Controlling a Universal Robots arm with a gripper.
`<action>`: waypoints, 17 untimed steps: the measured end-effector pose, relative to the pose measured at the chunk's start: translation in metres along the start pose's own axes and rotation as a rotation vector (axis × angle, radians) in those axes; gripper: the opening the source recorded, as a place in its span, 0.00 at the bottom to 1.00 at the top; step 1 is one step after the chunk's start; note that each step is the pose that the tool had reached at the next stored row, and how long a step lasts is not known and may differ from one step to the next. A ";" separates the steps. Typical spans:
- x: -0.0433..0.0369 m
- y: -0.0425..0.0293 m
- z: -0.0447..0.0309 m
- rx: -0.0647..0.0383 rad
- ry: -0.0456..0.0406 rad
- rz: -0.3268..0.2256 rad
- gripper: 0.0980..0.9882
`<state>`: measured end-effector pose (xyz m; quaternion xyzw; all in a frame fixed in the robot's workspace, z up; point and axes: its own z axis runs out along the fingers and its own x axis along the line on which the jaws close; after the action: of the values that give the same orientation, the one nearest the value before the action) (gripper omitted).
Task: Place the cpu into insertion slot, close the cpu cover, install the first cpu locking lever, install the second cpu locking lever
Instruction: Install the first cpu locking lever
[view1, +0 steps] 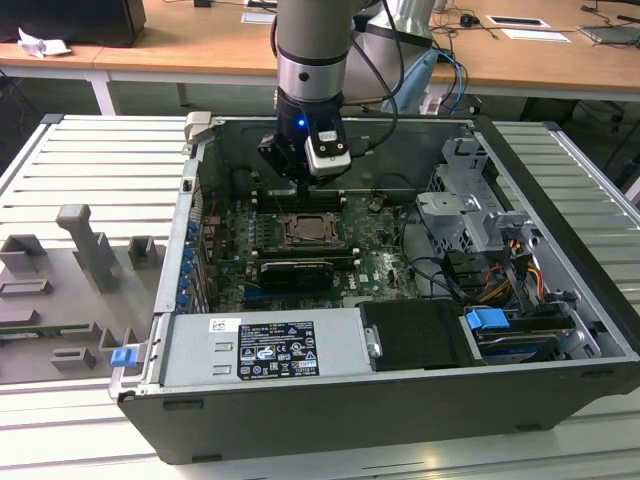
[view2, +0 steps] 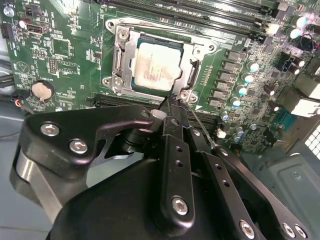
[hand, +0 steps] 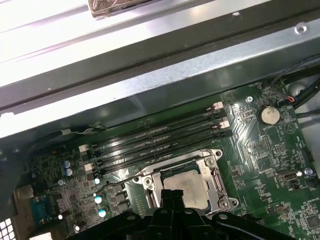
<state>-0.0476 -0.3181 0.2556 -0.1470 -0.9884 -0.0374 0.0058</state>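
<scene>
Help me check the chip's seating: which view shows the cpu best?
The second wrist view: the cpu shows its metal top plainly, framed by the cpu cover. In the first wrist view the gripper hides part of it. The exterior view shows it small, near the gripper.

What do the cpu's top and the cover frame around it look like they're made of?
The cpu: a metal top by the look, pale silvery-beige with a dull, matte sheen. The cpu cover: bright stamped sheet metal, probably steel, with glinting edges.
</scene>
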 end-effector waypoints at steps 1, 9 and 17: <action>0.0000 0.0000 0.0000 0.000 0.0010 -0.014 0.01; 0.0000 0.0000 0.0000 0.003 0.0100 -0.138 0.01; 0.0001 -0.0001 -0.0004 0.005 0.0164 -0.277 0.01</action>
<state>-0.0477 -0.3181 0.2560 -0.0090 -0.9993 -0.0363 0.0090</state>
